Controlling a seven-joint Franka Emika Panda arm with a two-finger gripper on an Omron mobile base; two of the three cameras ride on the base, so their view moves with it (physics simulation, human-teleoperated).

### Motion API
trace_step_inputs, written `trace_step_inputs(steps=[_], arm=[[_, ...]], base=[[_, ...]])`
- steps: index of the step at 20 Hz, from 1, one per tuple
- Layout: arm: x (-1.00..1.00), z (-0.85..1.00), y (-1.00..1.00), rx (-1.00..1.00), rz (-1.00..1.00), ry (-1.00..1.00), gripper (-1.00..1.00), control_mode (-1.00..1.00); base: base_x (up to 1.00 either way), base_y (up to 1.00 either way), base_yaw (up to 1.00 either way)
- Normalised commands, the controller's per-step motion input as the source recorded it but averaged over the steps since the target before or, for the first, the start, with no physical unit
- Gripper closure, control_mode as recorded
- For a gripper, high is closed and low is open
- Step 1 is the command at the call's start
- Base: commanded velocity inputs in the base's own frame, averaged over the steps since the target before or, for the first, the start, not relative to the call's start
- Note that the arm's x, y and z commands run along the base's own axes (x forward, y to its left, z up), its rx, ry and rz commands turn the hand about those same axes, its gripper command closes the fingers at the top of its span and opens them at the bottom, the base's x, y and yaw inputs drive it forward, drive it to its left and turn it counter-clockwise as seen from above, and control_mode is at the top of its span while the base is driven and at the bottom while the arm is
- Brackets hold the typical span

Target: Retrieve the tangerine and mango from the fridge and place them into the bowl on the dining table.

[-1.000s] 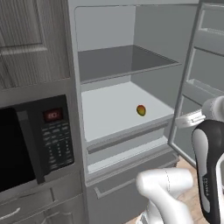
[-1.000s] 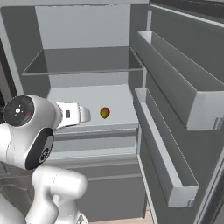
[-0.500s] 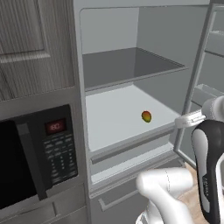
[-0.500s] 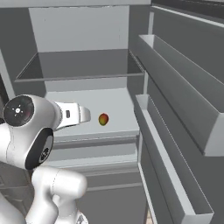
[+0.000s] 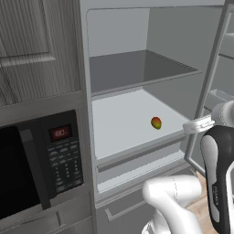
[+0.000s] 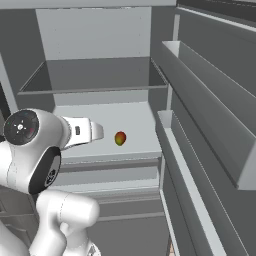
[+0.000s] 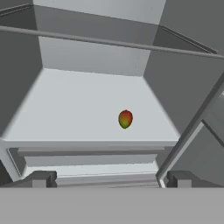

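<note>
mango (image 7: 125,119): on pale fridge (image 7: 87,105) shelf | hand (image 7: 107,178): fingers wide apart, empty

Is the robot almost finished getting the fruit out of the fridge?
Not yet. Done: the tall light-grey fridge stands open. In hand: nothing; the two-finger gripper is open and empty, facing the small red-and-yellow-green mango, which lies on the pale shelf. Left: grab the mango, carry it to the bowl, and see to the tangerine too.
</note>
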Motion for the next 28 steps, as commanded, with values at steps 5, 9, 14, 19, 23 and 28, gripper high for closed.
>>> trace_step_inputs(steps=[5, 9, 14, 19, 23, 28], arm=[[0.0, 0.0, 0.0, 0.0, 0.0, 0.0, -1.0, 1.0], [0.0, 0.0, 0.0, 0.0, 0.0, 0.0, -1.0, 1.0], [0.0, -0.1, 0.0, 0.0, -0.04, -0.03, -1.0, -1.0], [0.0, -0.3, 0.0, 0.0, -0.13, -0.01, -1.0, -1.0], [0.12, -0.11, 0.0, 0.0, -0.1, 0.03, -1.0, -1.0], [0.22, -0.17, 0.0, 0.01, -0.04, 0.03, -1.0, -1.0]], base=[[0.0, -0.01, 0.03], [0.0, 0.0, -0.01], [0.0, 0.0, -0.03], [0.0, 0.0, 0.0], [0.0, 0.0, 0.0], [0.0, 0.0, 0.0]])
